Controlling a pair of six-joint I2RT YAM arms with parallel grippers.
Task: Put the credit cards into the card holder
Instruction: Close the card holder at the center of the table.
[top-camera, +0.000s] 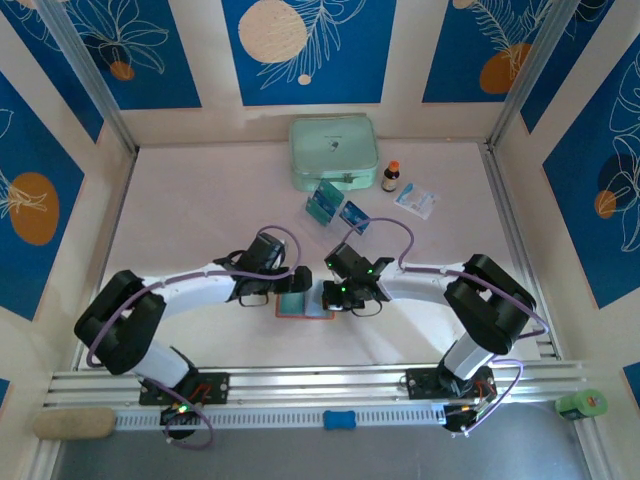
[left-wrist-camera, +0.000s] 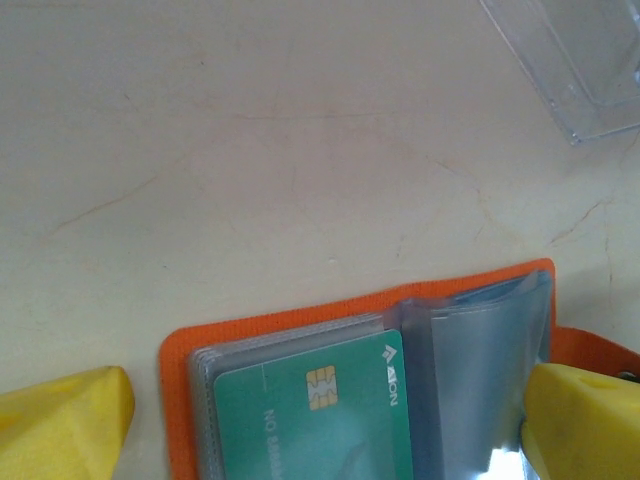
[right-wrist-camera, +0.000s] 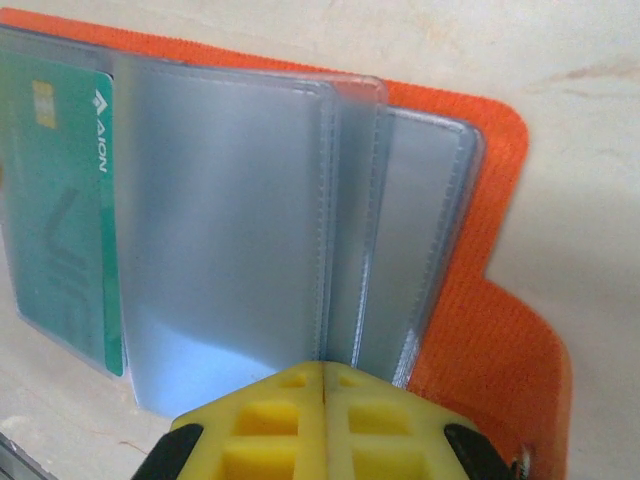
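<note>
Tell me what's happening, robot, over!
Left pincer open, astride card holder. Right pincer shut at its clear pockets. One credit card pocketed, other cards back by the green case. Nothing blocking.

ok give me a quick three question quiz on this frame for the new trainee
1. True or false: the card holder lies open.
2. The right hand is: A wide open, B shut, C half open.
3. Fill in: the word printed on the credit card already inside it is ____.
Key: 1 true; 2 B; 3 AION.
</note>
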